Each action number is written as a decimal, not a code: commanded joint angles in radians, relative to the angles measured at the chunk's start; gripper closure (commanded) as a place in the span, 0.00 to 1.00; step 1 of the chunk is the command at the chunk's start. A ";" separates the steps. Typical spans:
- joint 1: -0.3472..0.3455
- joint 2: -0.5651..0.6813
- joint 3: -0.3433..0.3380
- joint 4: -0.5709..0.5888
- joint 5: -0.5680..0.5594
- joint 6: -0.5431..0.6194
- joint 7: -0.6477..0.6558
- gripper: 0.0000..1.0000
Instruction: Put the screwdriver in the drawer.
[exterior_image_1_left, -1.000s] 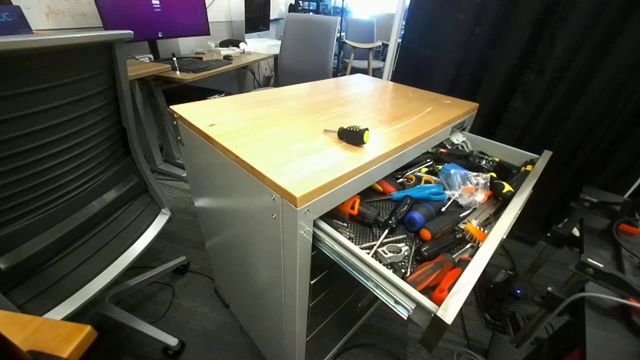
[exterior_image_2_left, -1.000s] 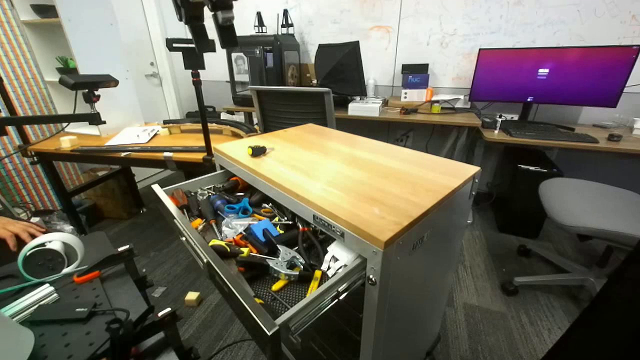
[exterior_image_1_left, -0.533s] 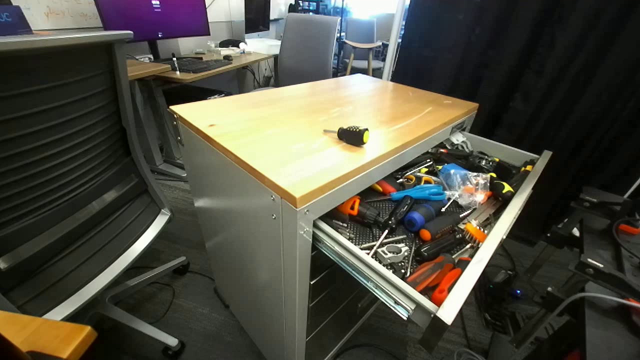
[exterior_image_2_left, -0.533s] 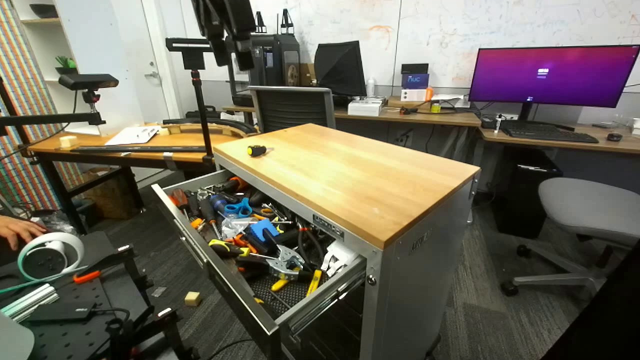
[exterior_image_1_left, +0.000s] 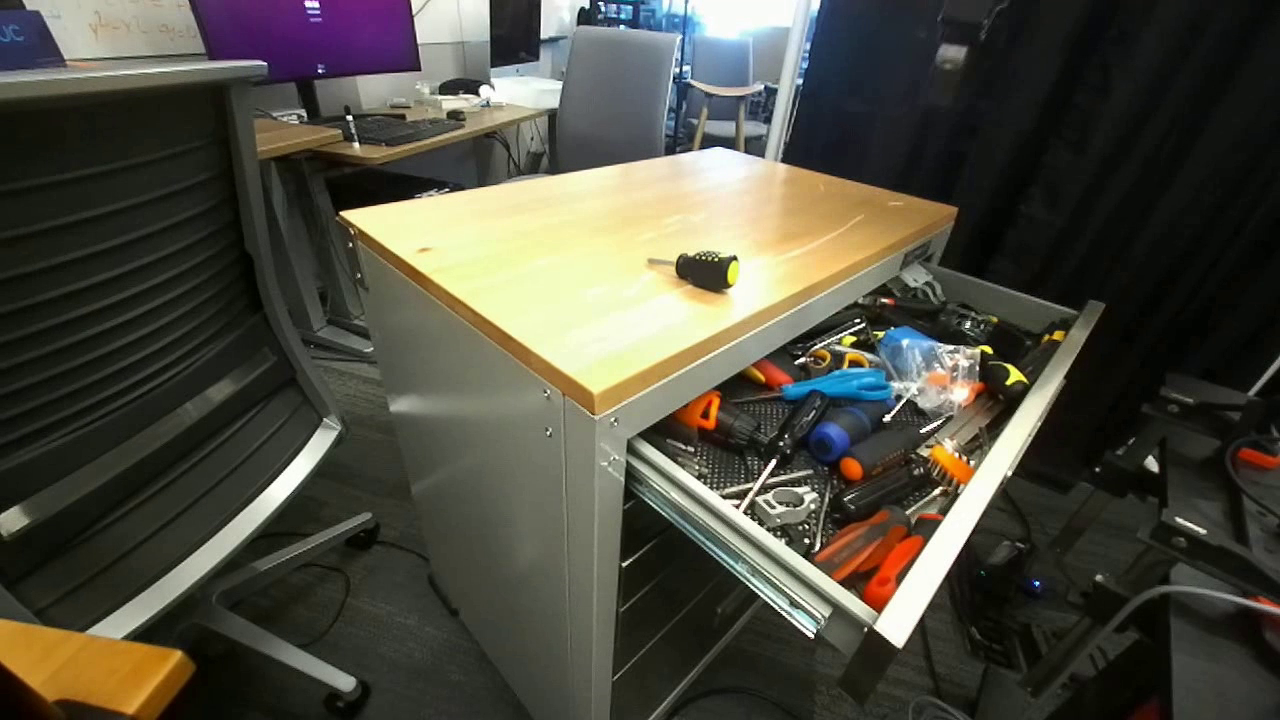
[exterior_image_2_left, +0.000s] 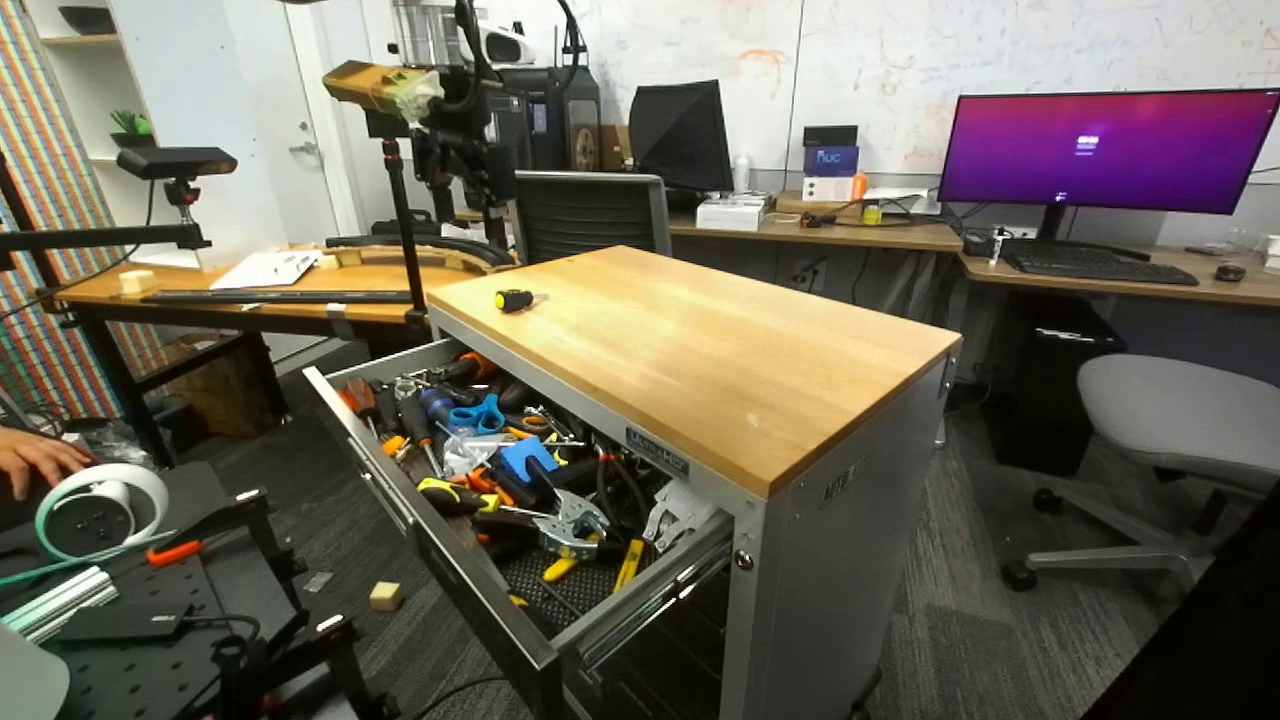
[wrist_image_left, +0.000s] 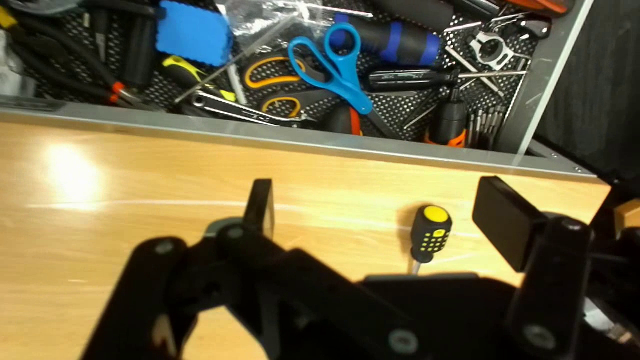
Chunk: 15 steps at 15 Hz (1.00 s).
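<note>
The screwdriver (exterior_image_1_left: 706, 271), stubby and black with a yellow cap, lies on the wooden benchtop near the edge above the drawer. It shows in both exterior views (exterior_image_2_left: 514, 300) and in the wrist view (wrist_image_left: 431, 233), where the gripper base hides its tip. The grey drawer (exterior_image_1_left: 985, 482) is pulled open and full of tools; it shows in both exterior views (exterior_image_2_left: 430, 517), and its side wall shows in the wrist view (wrist_image_left: 547, 75). My gripper (wrist_image_left: 380, 210) is open and empty above the benchtop; the screwdriver appears between its fingers, nearer the right one. It hangs above the bench in an exterior view (exterior_image_2_left: 467, 205).
The wooden benchtop (exterior_image_1_left: 600, 220) has a plain edge over the drawer. Blue scissors (wrist_image_left: 345, 75), a blue block (wrist_image_left: 194, 32) and several other tools fill the drawer. A camera stand (exterior_image_2_left: 400, 210) rises behind the bench's far corner. An office chair (exterior_image_1_left: 150, 330) stands beside the bench.
In an exterior view my arm and gripper have come down and to the right, closer to the bench. The screwdriver and the drawer have not moved.
</note>
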 joint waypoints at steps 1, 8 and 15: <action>0.041 0.225 0.076 0.155 -0.029 0.068 0.051 0.00; 0.158 0.490 0.078 0.322 -0.281 0.264 0.328 0.00; 0.283 0.576 -0.081 0.393 -0.546 0.325 0.654 0.00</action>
